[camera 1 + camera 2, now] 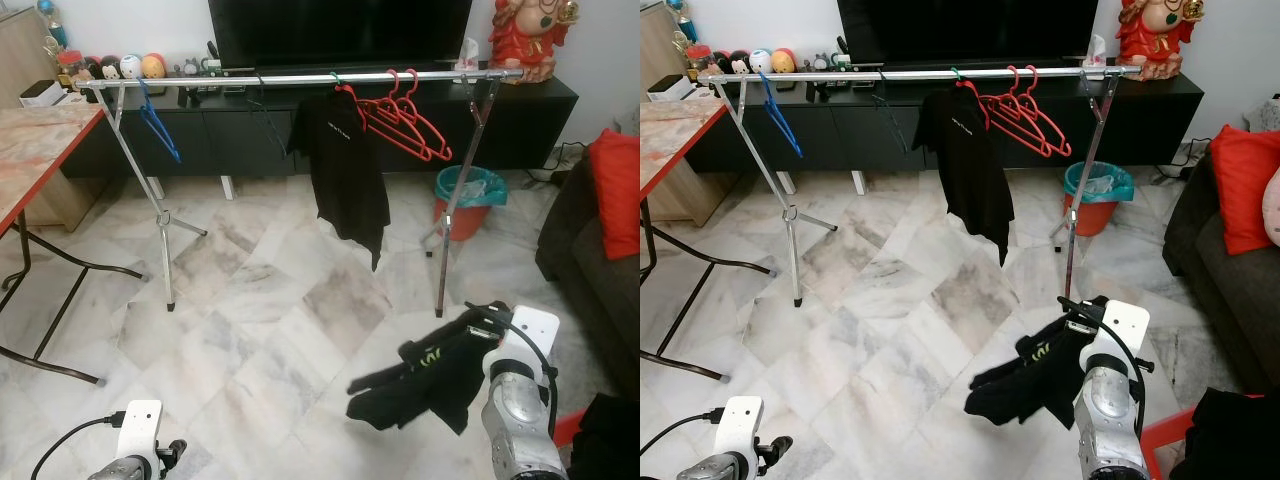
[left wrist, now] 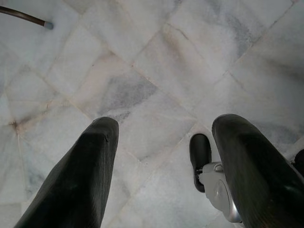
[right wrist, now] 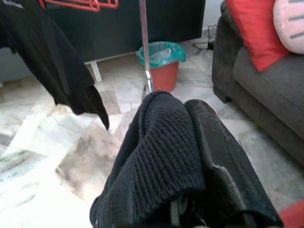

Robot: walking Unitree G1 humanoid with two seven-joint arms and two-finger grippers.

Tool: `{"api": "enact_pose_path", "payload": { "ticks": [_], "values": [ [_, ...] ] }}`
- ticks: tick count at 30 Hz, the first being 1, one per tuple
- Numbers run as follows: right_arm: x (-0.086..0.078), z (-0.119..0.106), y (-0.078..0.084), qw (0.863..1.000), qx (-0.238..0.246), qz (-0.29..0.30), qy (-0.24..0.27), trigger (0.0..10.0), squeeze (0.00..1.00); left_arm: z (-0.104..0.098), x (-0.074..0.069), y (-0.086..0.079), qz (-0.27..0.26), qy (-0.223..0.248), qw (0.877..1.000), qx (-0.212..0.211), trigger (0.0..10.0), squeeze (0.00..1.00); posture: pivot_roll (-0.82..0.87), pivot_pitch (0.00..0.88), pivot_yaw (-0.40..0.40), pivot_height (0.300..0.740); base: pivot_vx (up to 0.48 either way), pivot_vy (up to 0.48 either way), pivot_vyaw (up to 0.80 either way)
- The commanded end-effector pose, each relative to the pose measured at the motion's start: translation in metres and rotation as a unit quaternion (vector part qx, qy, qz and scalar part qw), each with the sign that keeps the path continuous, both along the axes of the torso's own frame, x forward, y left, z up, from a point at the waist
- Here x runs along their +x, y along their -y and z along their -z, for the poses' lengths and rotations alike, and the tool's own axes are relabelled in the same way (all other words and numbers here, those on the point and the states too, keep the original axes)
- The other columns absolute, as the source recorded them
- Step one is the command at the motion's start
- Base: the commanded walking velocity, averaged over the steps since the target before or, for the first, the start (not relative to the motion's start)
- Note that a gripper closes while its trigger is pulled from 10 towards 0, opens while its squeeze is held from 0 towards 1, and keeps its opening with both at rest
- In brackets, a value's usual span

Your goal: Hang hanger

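Fingers of the right gripper [image 3: 190, 142] pinch a ribbed black knit garment [image 1: 425, 380], lower right; left gripper [image 2: 161, 166] fingers spread over veined marble floor [image 2: 156, 71].

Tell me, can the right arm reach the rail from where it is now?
Probably not yet. The right tool holds a black garment low over the floor, and the rail stands well ahead across bare floor. Nothing blocks the way, so the robot likely needs to walk closer.

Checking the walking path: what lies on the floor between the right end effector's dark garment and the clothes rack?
Bare marble floor, in both eye views, separates the dark garment from the clothes rack.
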State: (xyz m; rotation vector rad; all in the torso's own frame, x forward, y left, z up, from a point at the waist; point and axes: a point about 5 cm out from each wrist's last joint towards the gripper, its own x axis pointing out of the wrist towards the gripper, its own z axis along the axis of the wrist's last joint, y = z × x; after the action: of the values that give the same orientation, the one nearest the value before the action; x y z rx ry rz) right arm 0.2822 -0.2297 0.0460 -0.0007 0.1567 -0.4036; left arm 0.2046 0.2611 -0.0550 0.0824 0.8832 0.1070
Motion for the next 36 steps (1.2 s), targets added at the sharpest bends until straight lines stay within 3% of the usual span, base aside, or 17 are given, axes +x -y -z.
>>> {"api": "enact_pose_path", "payload": {
  "ticks": [1,36],
  "values": [
    [0.0079,-0.0109,-0.001,1.0,-0.004,-0.007,0.021,10.0,0.0,0.0011,-0.0021,-0.001,-0.006,-0.005,1.0,-0.002,10.0,0.0,0.05,0.0,0.04,0.74,0.296,0.0,0.0],
    [0.0116,-0.0149,-0.0056,0.999,0.0,-0.039,0.033,10.0,0.0,0.0026,-0.0054,-0.0014,0.002,-0.01,1.0,-0.002,10.0,0.0,0.04,0.0,0.036,0.74,0.331,0.0,0.0]
  ]
}}
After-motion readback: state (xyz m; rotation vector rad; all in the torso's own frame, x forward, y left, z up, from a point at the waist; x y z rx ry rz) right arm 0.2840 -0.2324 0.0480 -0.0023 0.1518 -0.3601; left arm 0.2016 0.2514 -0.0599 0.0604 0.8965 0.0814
